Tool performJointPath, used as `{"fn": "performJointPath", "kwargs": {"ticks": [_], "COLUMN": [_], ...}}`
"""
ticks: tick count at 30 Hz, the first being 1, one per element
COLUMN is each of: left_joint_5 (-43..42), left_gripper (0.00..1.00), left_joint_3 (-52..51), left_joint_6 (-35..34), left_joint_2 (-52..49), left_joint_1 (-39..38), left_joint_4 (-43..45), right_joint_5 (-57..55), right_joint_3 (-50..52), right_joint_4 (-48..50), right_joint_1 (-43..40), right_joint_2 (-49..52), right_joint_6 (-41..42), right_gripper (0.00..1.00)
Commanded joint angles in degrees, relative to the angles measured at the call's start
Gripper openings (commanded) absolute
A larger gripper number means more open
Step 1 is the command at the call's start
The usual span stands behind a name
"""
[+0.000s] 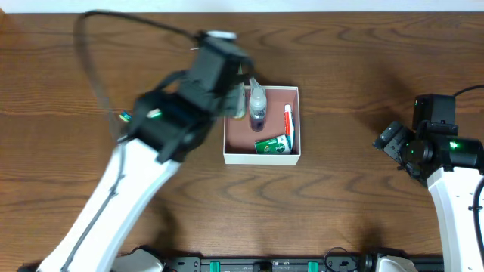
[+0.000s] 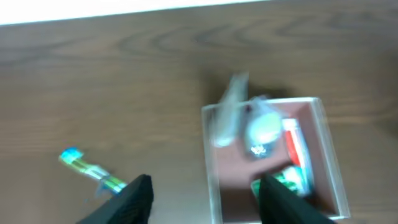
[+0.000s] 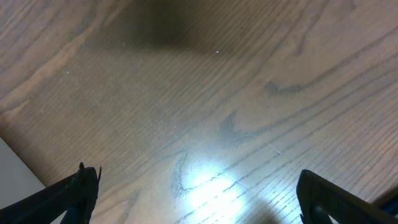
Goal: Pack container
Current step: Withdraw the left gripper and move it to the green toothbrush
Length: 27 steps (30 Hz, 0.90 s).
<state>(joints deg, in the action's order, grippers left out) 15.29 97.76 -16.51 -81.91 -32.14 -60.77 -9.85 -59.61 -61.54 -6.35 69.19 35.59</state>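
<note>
Overhead: shallow square white-walled container [image 1: 262, 159], pink-brown inside, at middle of brown wooden surface [image 1: 363, 219], nearer far edge. Inside it: clear purple-tinted bottle [image 1: 258, 106], red-white tube [image 1: 287, 119], green packet [image 1: 272, 144].

Left wrist: my left hand [image 2: 205, 199] spread, empty, over container's left wall. Toward left edge lies blue-yellow-green stick [image 2: 90, 167], probably next. Straddle crosswise, lift clear of wall.

Right wrist: my right hand [image 3: 196, 186] spread, empty, near right edge. Open room all round.
</note>
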Motion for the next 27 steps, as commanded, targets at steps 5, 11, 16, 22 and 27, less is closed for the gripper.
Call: {"fn": "performJointPath", "kwargs": {"ticks": [5,11,16,22,27], "left_joint_5": [4.28,4.33,4.31,4.33,3.98], "left_gripper": [0.59,0.65,0.75,0.83,0.94], "left_joint_3": [0.35,-0.11,-2.45,-5.05,-9.46], "left_joint_6": [-3.65,-5.25,-5.25,-5.22,-7.54], "left_joint_2": [6.97,6.60,3.54,-1.86,-7.04], "left_joint_1": [11.74,20.31,26.88,32.68,36.30], "left_joint_4": [-11.26,-15.72,-16.31,-15.54,-7.30], "right_joint_5": [-0.22,-0.22,-0.22,-0.22,-0.22], "right_joint_3": [-0.37,-0.37,-0.37,-0.37,-0.37], "right_joint_4": [0.00,0.00,0.00,0.00,0.00], "right_joint_1": [-0.59,-0.59,-0.59,-0.59,-0.59], "right_joint_2": [0.09,0.09,0.09,0.09,0.09], "right_joint_6": [0.79,0.79,0.79,0.79,0.79], "right_gripper": [0.99,0.99,0.99,0.99,0.99]}}
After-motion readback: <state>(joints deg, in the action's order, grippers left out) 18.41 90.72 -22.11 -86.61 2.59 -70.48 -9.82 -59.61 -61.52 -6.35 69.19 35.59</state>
